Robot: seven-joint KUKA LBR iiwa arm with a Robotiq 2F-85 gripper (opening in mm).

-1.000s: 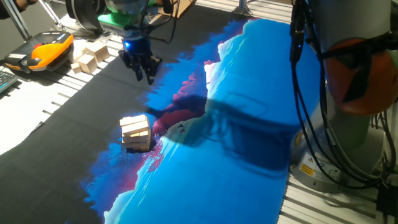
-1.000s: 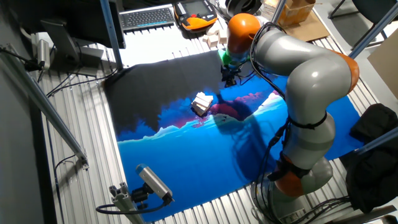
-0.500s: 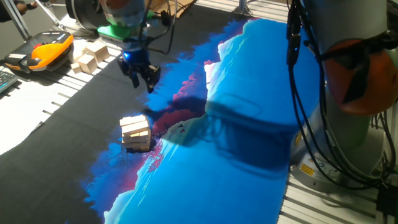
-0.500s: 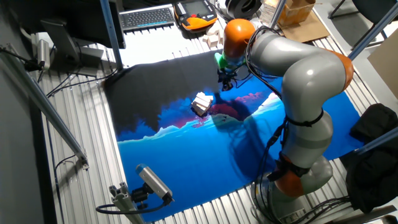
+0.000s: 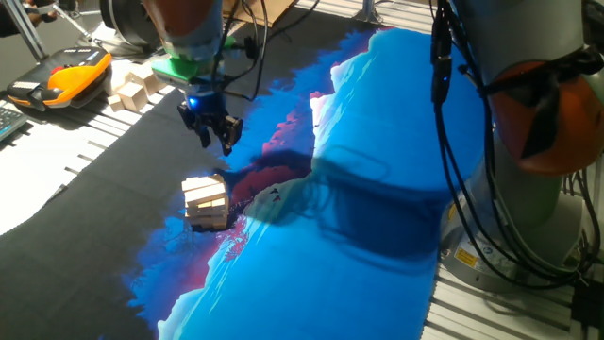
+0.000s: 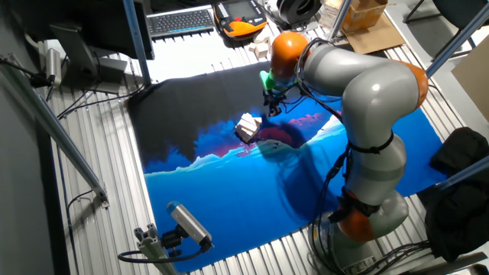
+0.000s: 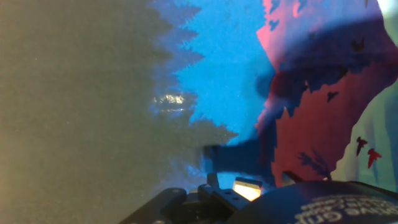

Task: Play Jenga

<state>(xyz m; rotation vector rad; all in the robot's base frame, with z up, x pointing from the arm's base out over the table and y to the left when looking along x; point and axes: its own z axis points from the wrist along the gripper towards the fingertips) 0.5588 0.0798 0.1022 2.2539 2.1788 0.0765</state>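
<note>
The Jenga tower [image 5: 206, 202] is a small stack of pale wooden blocks on the mat, where black meets blue and pink. It also shows in the other fixed view [image 6: 248, 127]. My gripper [image 5: 216, 140] hangs above the mat, behind and a little right of the tower, apart from it. Its two fingers stand apart with nothing between them. In the other fixed view the gripper [image 6: 268, 108] is just right of the tower. The hand view shows the mat [image 7: 205, 81], the hand's body and a bit of the tower at the bottom edge, by the fingers.
A cluster of loose pale blocks [image 5: 140, 87] and an orange pendant [image 5: 68, 76] lie at the back left off the mat. A keyboard [image 6: 181, 21] sits beyond. The arm's base [image 6: 367, 214] stands at the mat's right side.
My gripper has come down and forward, closer to the Jenga tower. The tower has not moved.
</note>
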